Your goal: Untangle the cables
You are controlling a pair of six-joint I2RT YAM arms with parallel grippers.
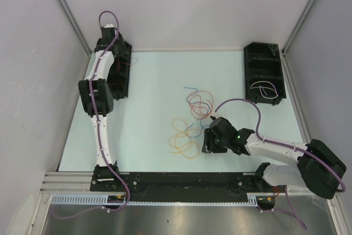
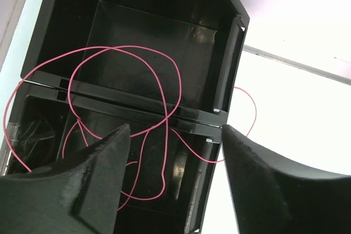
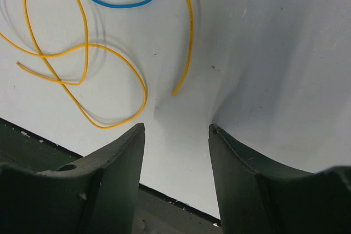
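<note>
Left end effector [image 2: 175, 130] released over bin [image 2: 153, 26], red cable [image 2: 131, 47]; right end effector [image 3: 175, 127] released near orange cable [image 3: 191, 26]

You see desk [image 1: 154, 81]: pale, matt, smooth. Black bin [image 2: 153, 42]: hard plastic, glossy, catching light. Red cable [image 2: 180, 80], orange cable [image 3: 191, 26], blue cable [image 3: 126, 5]: smooth plastic sheath, faint sheen. Left end effector fingers [image 2: 98, 179], right end effector fingers [image 3: 109, 173]: matt black, grainy, rough. Near-edge rail [image 1: 63, 180]: bare ribbed metal. Sheet [image 1: 192, 221] below: brushed metal, dull shine.
</note>
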